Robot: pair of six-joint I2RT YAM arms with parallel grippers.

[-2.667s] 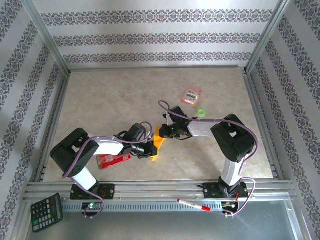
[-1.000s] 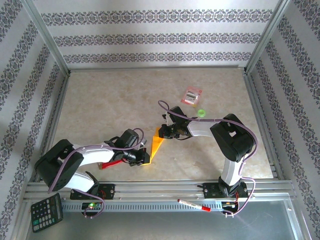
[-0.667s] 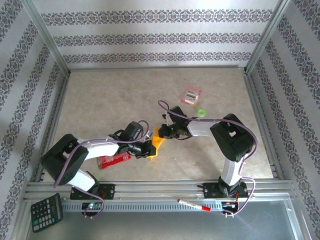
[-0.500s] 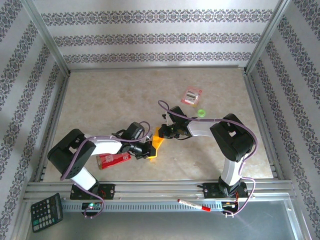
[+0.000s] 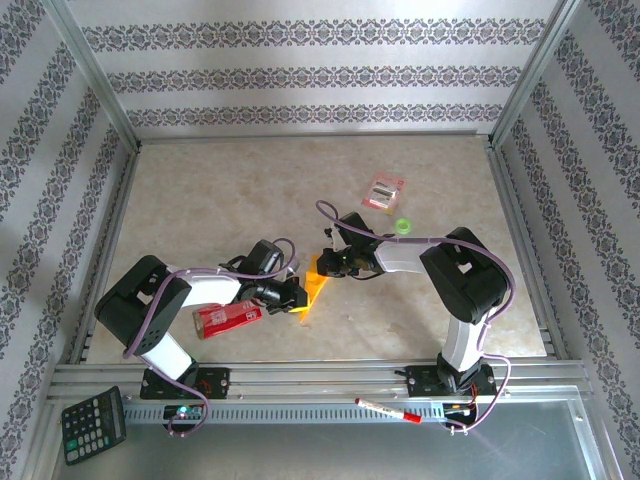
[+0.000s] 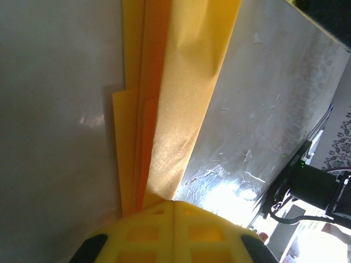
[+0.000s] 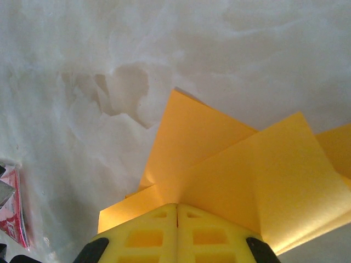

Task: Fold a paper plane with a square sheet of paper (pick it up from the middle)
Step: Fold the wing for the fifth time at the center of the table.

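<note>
The overhead feed comes to me bright and even, with only short, soft shadows on the table around the paper. On my left wrist feed, glare right of the paper burns out to white, and the paper itself glows. On my right wrist feed, a faint grey shadow sits up-left of the paper.

My table is pale marbled beige, glossy, with a bright glare on it. Wallpaper in 3 grey floral bands stands at 12 o'clock, the same at 9 and 3. Aluminium posts frame the corners; a metal rail runs at 6 o'clock.
</note>
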